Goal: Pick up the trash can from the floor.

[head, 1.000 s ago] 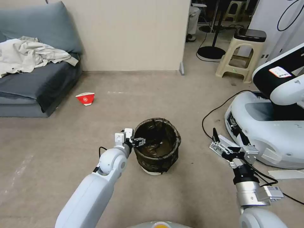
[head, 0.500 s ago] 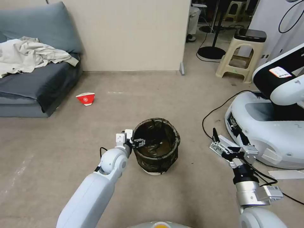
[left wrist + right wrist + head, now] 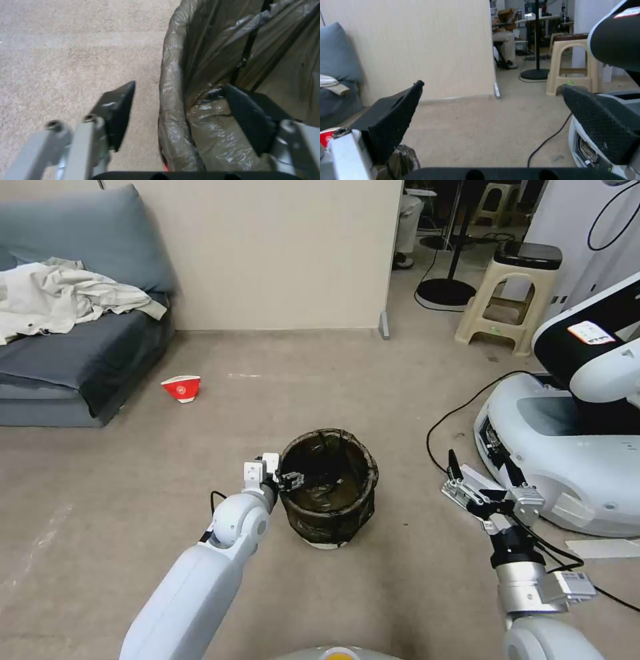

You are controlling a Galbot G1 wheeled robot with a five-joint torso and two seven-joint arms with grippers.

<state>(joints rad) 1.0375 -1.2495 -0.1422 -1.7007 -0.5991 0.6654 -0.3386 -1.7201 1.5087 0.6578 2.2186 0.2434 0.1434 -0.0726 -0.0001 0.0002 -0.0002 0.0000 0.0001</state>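
Observation:
The trash can (image 3: 330,513), a small round white bin lined with a dark brownish bag, stands upright on the beige floor (image 3: 153,473) in the middle of the head view. My left gripper (image 3: 291,479) is open at the can's left rim. In the left wrist view the left gripper (image 3: 180,86) straddles the bag-covered rim of the trash can (image 3: 173,75), one finger outside over the floor (image 3: 66,50) and one inside against the liner. My right gripper (image 3: 480,460) hangs open to the can's right with nothing in it; in its own wrist view the right gripper (image 3: 493,86) faces the wall.
A red-and-white paper cup (image 3: 181,388) lies by the grey sofa (image 3: 73,360) at far left. Another robot's white base (image 3: 567,460) and a black cable (image 3: 460,410) sit close on the right. A beige stool (image 3: 507,293) stands behind, near the wall's end.

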